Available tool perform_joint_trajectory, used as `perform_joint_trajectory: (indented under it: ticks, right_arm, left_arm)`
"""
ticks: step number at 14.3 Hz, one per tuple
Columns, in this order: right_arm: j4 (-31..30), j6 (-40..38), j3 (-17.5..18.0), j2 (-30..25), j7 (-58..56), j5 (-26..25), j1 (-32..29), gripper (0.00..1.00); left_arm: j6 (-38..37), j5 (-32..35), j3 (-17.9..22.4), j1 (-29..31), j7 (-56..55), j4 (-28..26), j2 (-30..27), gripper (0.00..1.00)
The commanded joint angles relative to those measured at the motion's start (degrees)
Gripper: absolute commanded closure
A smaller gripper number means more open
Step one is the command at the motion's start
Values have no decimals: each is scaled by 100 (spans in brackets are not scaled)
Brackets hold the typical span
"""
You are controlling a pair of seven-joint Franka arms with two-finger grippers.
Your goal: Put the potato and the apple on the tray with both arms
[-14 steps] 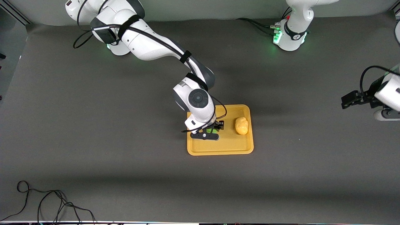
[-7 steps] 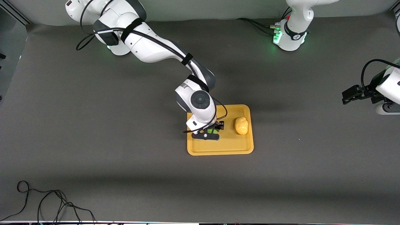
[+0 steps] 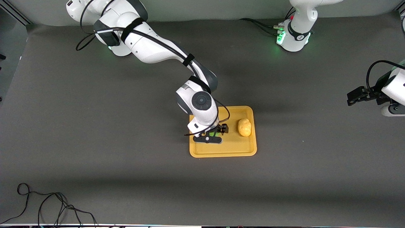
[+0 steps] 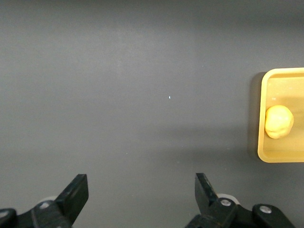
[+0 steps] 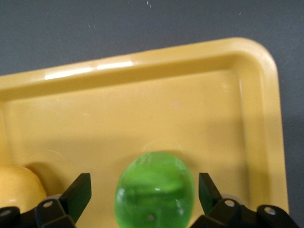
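1. In the front view the apple (image 3: 211, 134) is nearly all hidden under the right gripper (image 3: 210, 135). Only a sliver of green shows between the black parts.
2. The left arm is cut off by the edge of the front view at 3 o'clock, and only its wrist and a loop of cable show.
3. The right wrist view cuts off the potato (image 5: 16, 187) at the edge. The left wrist view shows only one end of the tray (image 4: 262, 118).
4. The tray (image 3: 234, 148) lies near the middle of the table (image 3: 95, 142), at about 4 o'clock from its centre in the front view. It holds both fruits.
5. Seen from the front, the potato (image 3: 244, 127) lies at 3 o'clock from the tray's middle, just inside the rim. The apple lies at 9 o'clock, and the two are apart.
6. The right gripper (image 5: 145, 183) is low over the tray with its fingers spread. The apple (image 5: 154, 190) rests on the tray floor between them, with a gap on each side.
7. The left gripper (image 4: 141, 183) waits with its fingers wide apart and nothing between them. It hangs over bare table, well apart from the tray.
8. A second ago the right gripper was clamped on the apple and has let go since. The potato and the tray have not moved, and the left wrist has drifted slightly.
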Motion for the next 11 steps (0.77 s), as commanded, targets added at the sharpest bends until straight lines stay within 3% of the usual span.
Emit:
perform_joint_trajectory:
  ticks: [1, 8, 11]
  right_arm:
    - [-616, -227, 2, -803, 135, -67, -251, 0]
    - [-2506, -1114, -6, -3098, -1226, 153, -1762, 0]
    - [-2737, -1457, -181, -3741, -1455, 153, -2159, 0]
  left_arm:
    - [49, -67, -40, 72, 106, -103, -104, 0]
    - [31, -58, -40, 64, 106, -112, -104, 0]
    - [23, -49, -40, 72, 106, -112, -121, 0]
